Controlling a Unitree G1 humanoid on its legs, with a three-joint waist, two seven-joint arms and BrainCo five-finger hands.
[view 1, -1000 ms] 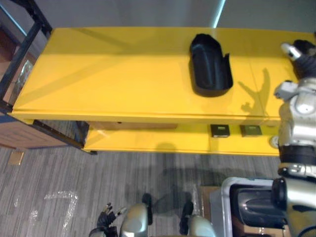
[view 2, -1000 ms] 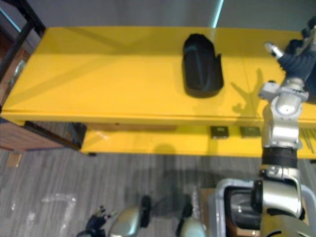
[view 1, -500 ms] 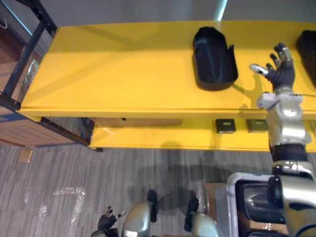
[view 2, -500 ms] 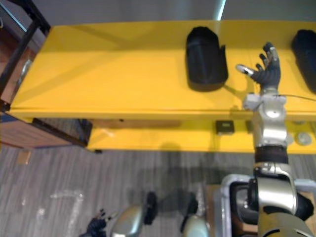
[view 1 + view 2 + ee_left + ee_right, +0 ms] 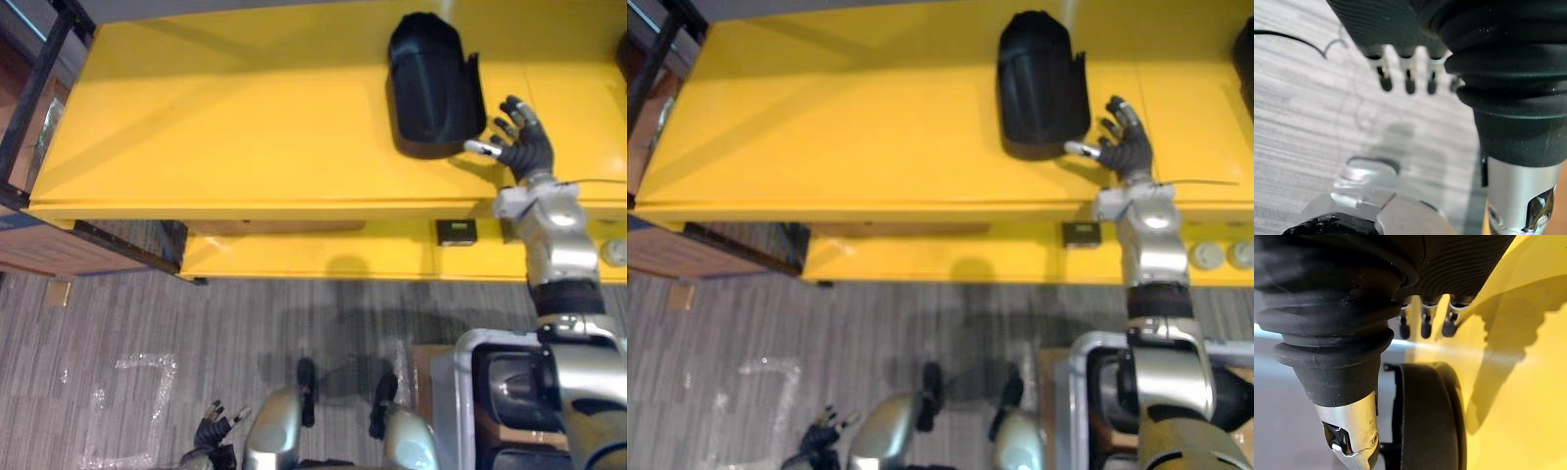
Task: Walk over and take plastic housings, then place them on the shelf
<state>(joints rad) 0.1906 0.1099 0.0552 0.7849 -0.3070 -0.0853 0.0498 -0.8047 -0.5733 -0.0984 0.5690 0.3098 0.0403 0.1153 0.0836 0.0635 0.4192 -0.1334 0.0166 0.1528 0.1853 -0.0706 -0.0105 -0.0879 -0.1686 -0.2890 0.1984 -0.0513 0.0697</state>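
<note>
- The right hand (image 5: 526, 149) is over the yellow shelf (image 5: 225, 117) with its fingers spread apart and straight, clamped on nothing. Its thumb points toward the black plastic housing (image 5: 436, 83).
- The housing lies flat on the top board of the shelf, at about 10 o'clock from the right hand and just beside it. The thumb tip is at the housing's near right corner, but I cannot tell whether it touches or stops just short.
- The main risk, as I judge it, is the thumb snagging that corner. Any sideways or backward move of the arm could turn the housing or drag it toward the front edge at 6 o'clock.
- Lifting the hand straight up before it travels would probably avoid this.
- Another dark part (image 5: 1244, 44) sits at the shelf's far right edge, at about 2 o'clock from the hand. A wide swing to that side might knock it.
- The grey bin (image 5: 460, 392) on the floor at 6 o'clock holds more dark parts, so the arm would likely go back there. A fast drop could clip the shelf's front edge.
- The left hand (image 5: 211, 441) hangs low over the floor with its fingers (image 5: 1408, 83) loose and apart, holding nothing.
</note>
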